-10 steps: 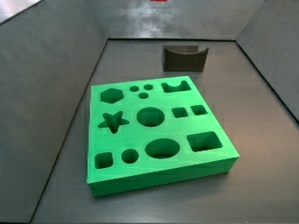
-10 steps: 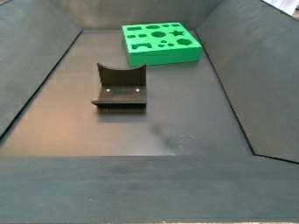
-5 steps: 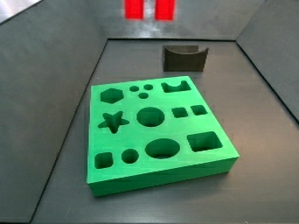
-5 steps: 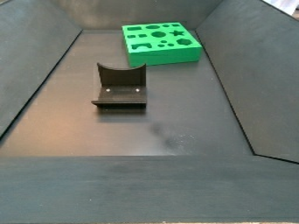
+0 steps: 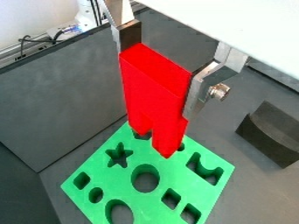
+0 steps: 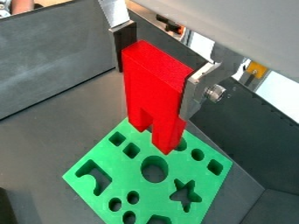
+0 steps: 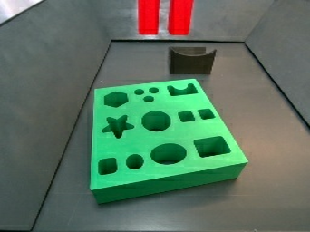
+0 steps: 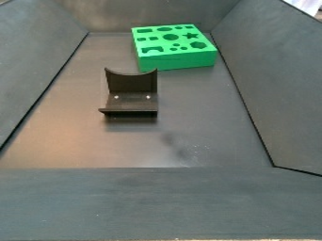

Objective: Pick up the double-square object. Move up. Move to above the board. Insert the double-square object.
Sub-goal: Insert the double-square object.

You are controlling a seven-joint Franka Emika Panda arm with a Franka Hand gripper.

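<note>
gripper [image 5: 158,66]: high above board, fingers clamped on double-square object, one plate each side
double-square object [image 5: 155,94]: held upright, prongs down, clear of board; prongs at 12 o'clock edge in side view [image 7: 164,16]
board [image 7: 160,132]: flat on floor, holes empty
fixture [image 8: 130,92]: on floor, well apart from board

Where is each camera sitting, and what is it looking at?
Wrist views: both ride on the arm and look down past the gripper holding the double-square object over the board.
Side view: looks across the board; red prongs show at the top edge.
Side view: looks past the fixture; no robot shows.
All four share the board.
</note>
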